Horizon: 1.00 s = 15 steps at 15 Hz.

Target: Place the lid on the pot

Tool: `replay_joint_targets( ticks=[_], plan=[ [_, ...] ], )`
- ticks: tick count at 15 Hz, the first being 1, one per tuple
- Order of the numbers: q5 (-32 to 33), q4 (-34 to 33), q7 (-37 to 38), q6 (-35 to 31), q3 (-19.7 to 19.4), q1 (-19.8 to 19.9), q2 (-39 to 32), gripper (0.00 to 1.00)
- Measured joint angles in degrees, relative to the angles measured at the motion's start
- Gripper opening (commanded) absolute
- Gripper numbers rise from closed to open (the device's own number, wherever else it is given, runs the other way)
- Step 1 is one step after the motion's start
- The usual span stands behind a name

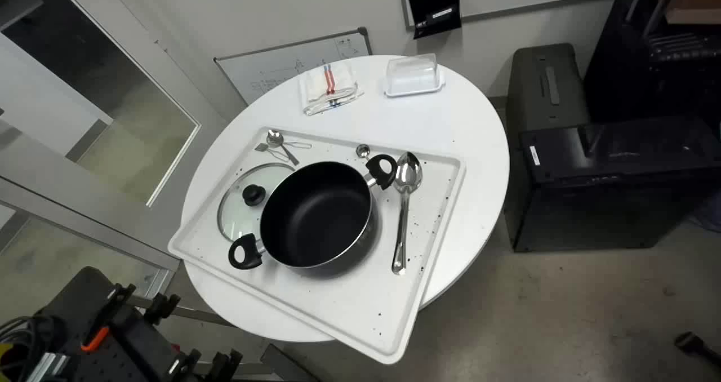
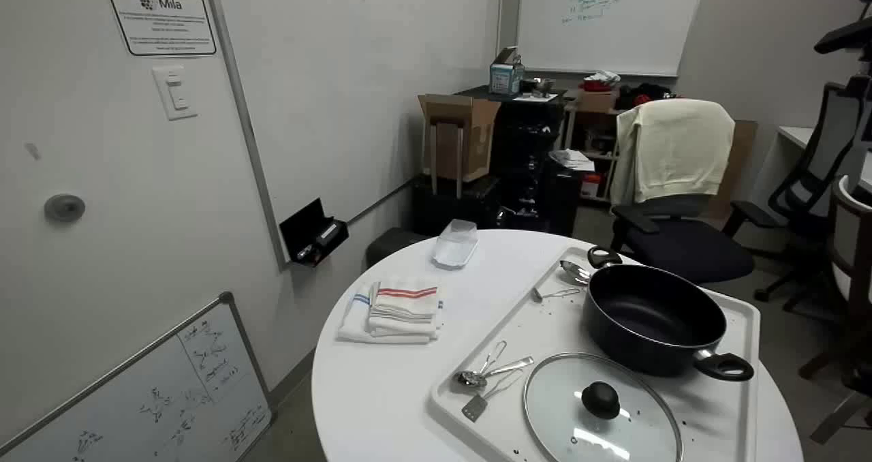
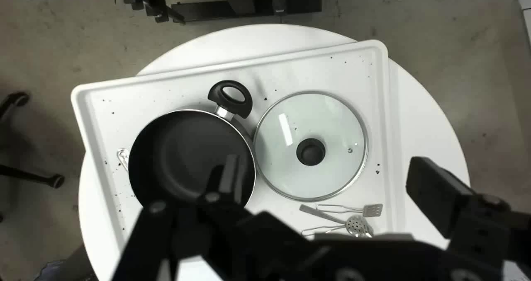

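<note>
The lid [image 3: 311,151] is clear glass with a metal rim and a black knob. It lies flat, knob up, on a white tray in both exterior views [image 1: 253,195] [image 2: 601,401]. The black pot [image 3: 182,148] stands upright and uncovered beside it, also in both exterior views [image 1: 318,216] [image 2: 654,312]. The pot hides part of the lid's edge in an exterior view; whether they touch I cannot tell. My gripper [image 3: 327,169] shows only in the wrist view. It is open and empty, fingers wide apart, above the tray. One finger overlaps the pot in the picture.
The tray [image 1: 360,314] overhangs the round white table [image 1: 467,123]. A large spoon [image 1: 406,185] lies beside the pot. Small utensils [image 2: 477,380] lie by the lid. Folded cloths [image 2: 402,312] and a clear-covered dish [image 1: 414,75] stand toward the wall.
</note>
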<state>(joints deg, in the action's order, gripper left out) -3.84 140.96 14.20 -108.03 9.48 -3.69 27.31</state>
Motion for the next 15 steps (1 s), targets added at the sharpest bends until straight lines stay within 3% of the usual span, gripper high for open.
replay_joint_targets(
  ticks=[11, 15],
  plan=[
    [0.0, 0.0, -0.04, -0.24, -0.02, 0.0, -0.24, 1.0],
    [0.0, 0.02, -0.97, -3.68, -0.21, -0.02, -3.73, 1.0]
  ],
)
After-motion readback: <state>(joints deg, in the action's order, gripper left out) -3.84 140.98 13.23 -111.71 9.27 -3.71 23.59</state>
